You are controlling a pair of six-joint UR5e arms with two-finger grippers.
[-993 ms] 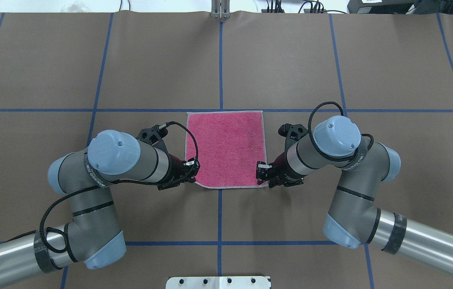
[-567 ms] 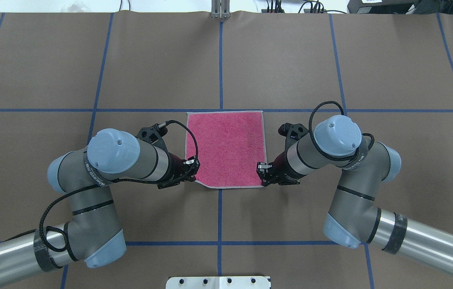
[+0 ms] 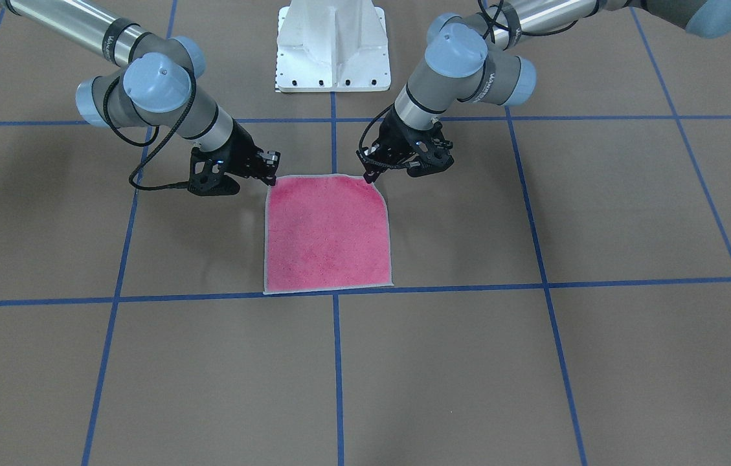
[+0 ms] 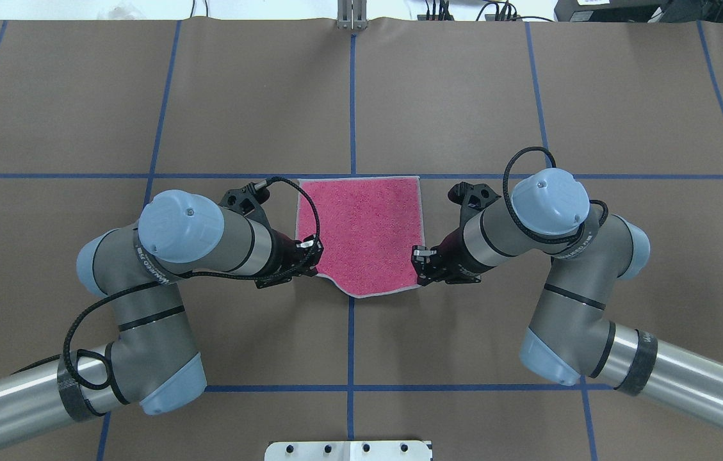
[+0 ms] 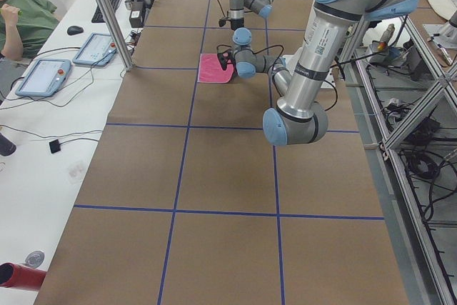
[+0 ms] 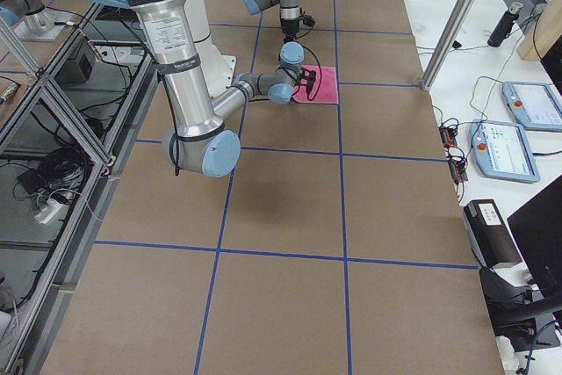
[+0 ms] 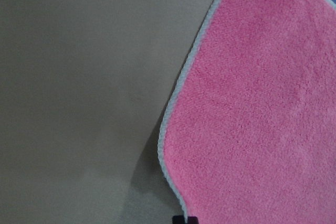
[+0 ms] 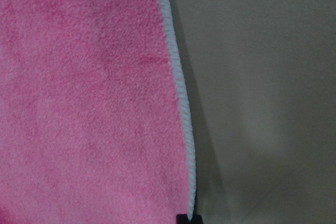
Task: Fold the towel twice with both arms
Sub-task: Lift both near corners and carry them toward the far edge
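Overhead, front views oppose; both share towel [image 4: 361, 230].

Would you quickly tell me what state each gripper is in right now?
Left gripper: shut on the towel, at one near corner.
Right gripper: shut on the towel, at the other near corner.

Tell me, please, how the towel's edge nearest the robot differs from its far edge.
The towel's near edge is pinched at its corners by the left gripper and right gripper; the far edge is untouched. The near edge is curved; the far edge lies straight along the blue tape line. Both carry grey trim.
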